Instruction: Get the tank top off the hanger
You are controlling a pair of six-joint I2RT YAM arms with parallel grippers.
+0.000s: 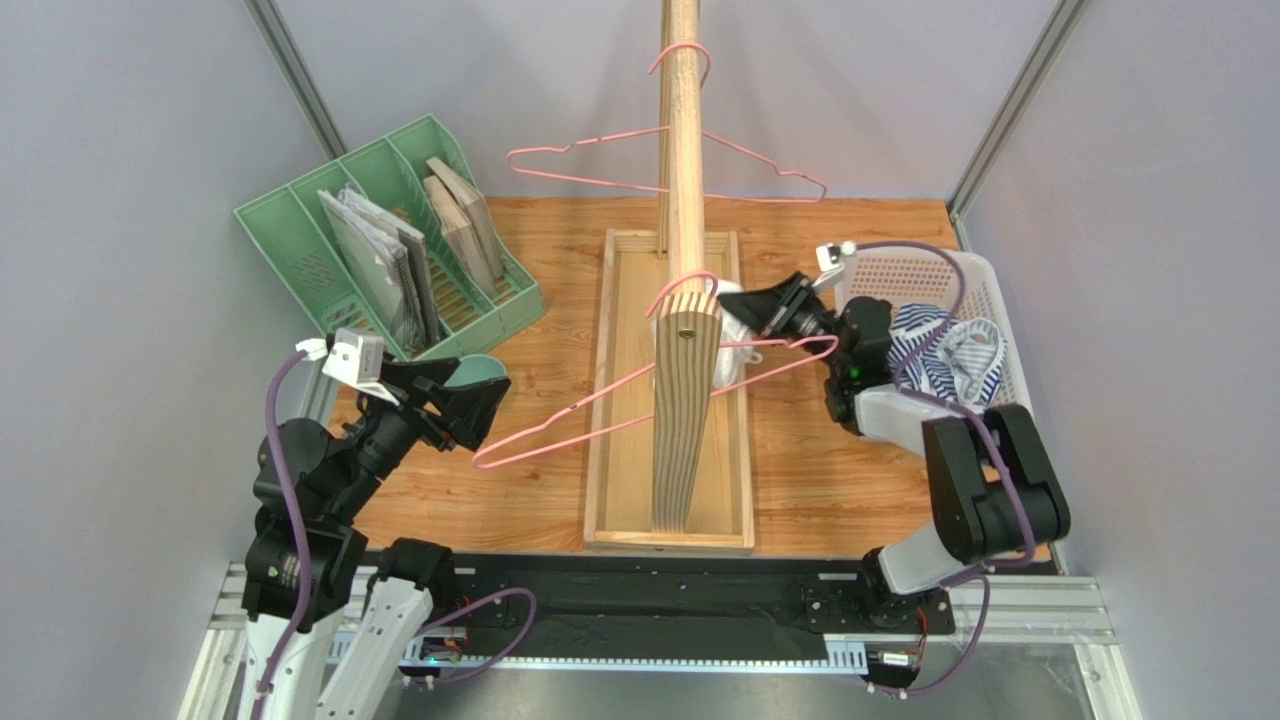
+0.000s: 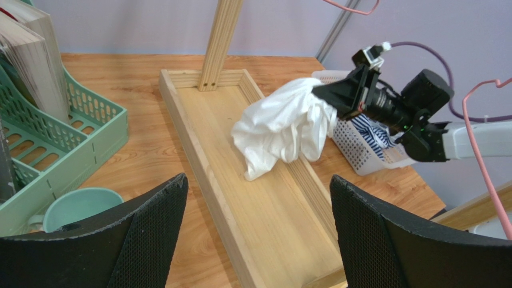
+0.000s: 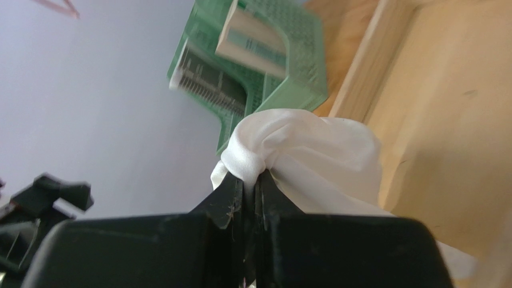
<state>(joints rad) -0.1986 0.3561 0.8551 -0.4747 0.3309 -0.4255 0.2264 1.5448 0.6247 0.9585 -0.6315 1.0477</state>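
Observation:
The white tank top hangs bunched from my right gripper, which is shut on a fold of it above the wooden tray. In the top view most of the cloth is hidden behind the wooden rail. A pink wire hanger hangs bare on the rail's near end, free of the cloth. My left gripper is open and empty to the left of the tray, by the hanger's left tip; its black fingers frame the tray.
A second pink hanger hangs farther back on the rail. A green file rack with books stands at the back left, with a teal cup beside it. A white basket with striped cloth sits on the right.

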